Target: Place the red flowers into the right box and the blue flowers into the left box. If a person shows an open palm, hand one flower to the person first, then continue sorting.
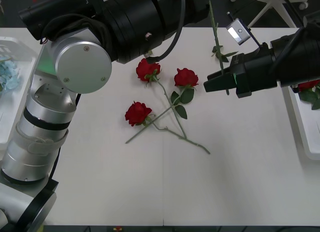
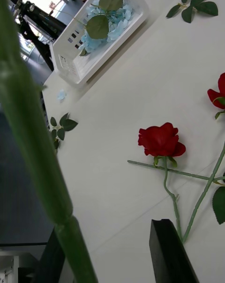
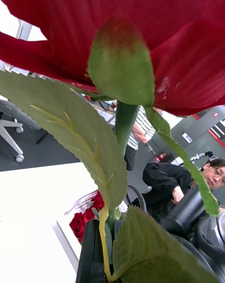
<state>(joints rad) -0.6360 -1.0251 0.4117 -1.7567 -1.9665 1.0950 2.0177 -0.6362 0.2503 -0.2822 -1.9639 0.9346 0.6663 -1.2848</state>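
Observation:
My left gripper (image 3: 110,231) is shut on the stem of a red flower (image 3: 140,11), just under its bloom. That flower's stem (image 1: 215,37) runs down to my right gripper (image 1: 212,84), whose black fingers (image 2: 168,250) stand around the stem (image 2: 28,137) with a gap on one side. Three red flowers lie mid-table (image 1: 147,69) (image 1: 186,78) (image 1: 137,113), their stems crossed. The left box (image 1: 10,47) holds blue flowers (image 1: 7,74). The right box (image 1: 305,132) holds a red flower (image 1: 307,86). The left box (image 2: 70,63) with its blue flowers (image 2: 115,20) also shows in the right wrist view.
My left arm (image 1: 85,62) crosses the table's far left and hides what is behind it. Loose leaf sprigs (image 2: 194,4) (image 2: 61,126) and a blue petal (image 2: 61,94) lie on the table. The near half of the white table (image 1: 165,192) is bare.

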